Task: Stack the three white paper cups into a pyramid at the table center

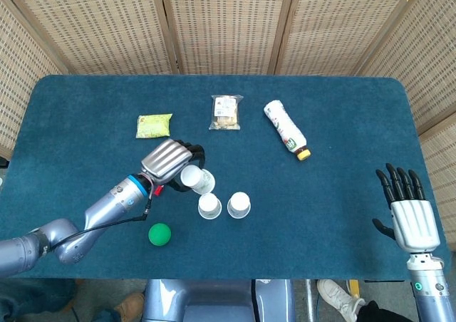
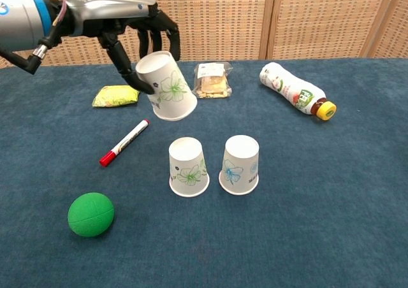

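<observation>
The left hand [image 2: 127, 27] grasped a tilted cup [image 2: 167, 86] in the air, up-left of two upside-down cups [image 2: 189, 167] at the table [image 2: 331, 224] center. The right hand [image 1: 407, 208] was released, fingers apart.

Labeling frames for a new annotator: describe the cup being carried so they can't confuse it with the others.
Start at the two paper cups standing upside down, side by side, mid-table. Just above and behind the left one, the left hand holds a third paper cup in the air. It is the only cup off the cloth, tilted, with a green flower print.
</observation>
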Tool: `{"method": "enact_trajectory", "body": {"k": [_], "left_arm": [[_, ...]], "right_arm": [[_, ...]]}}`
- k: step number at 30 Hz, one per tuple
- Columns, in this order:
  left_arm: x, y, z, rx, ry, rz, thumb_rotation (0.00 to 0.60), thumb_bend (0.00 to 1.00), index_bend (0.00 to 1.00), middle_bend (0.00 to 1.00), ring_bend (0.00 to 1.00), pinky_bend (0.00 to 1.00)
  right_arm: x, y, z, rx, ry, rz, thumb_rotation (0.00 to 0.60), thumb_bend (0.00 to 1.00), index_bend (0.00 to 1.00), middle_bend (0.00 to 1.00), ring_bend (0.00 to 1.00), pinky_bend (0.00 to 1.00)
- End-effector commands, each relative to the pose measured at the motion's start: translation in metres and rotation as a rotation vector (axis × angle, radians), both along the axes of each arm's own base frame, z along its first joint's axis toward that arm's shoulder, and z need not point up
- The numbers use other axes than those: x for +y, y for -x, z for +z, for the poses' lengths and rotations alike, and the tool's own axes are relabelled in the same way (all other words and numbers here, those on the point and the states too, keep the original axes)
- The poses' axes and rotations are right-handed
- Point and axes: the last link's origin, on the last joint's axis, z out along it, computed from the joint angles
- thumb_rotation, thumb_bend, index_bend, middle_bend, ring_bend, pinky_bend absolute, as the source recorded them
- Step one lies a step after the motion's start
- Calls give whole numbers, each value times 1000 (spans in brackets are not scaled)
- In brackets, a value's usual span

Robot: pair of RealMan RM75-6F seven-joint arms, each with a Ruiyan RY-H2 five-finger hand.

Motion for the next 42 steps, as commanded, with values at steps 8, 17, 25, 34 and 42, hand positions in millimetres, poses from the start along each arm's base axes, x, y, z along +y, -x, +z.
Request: {"method": "enact_trajectory", "body": {"k": [8, 17, 25, 34, 42], "left_arm": [[-14, -42, -37, 71, 52, -57, 600, 133, 510, 359, 413, 438], [-17, -48, -51, 104, 57, -54, 600, 133, 510, 359, 413, 438], [-17, -47, -54, 110, 57, -39, 600, 131, 510, 359, 413, 438], [-19, -48, -59, 116, 52, -44, 600, 110, 472, 328, 387, 414], [-22, -46, -57, 112, 82, -31, 600, 0, 215, 60, 84, 226]], "right_arm": [[-1, 4, 5, -10, 9, -11, 600, 0, 0, 0, 0, 0], [-3, 5, 6, -19, 9, -14, 600, 0, 0, 0, 0, 0], [-4, 5, 7, -18, 6, -13, 600, 0, 0, 0, 0, 0], [-3, 4, 7, -17, 8, -11, 600, 0, 0, 0, 0, 0], [-2, 3, 7, -19, 8, -6, 600, 0, 0, 0, 0, 0]]}}
